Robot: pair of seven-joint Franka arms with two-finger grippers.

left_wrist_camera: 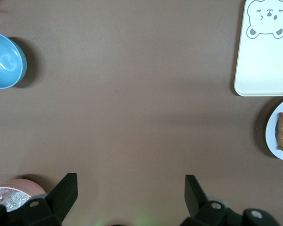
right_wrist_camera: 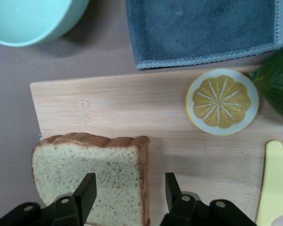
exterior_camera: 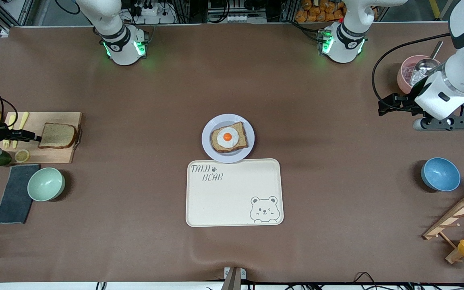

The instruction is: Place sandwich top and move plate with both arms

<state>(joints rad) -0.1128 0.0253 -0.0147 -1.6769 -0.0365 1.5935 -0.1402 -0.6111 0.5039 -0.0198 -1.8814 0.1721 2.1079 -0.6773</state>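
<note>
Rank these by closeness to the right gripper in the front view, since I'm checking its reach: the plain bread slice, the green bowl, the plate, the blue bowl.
From the right gripper, over the cutting board:
1. Plain bread slice, on the board, at the gripper.
2. Green bowl, beside the board, nearer the camera.
3. Plate, mid-table, touching the tray.
4. Blue bowl, toward the left arm's end.
</note>
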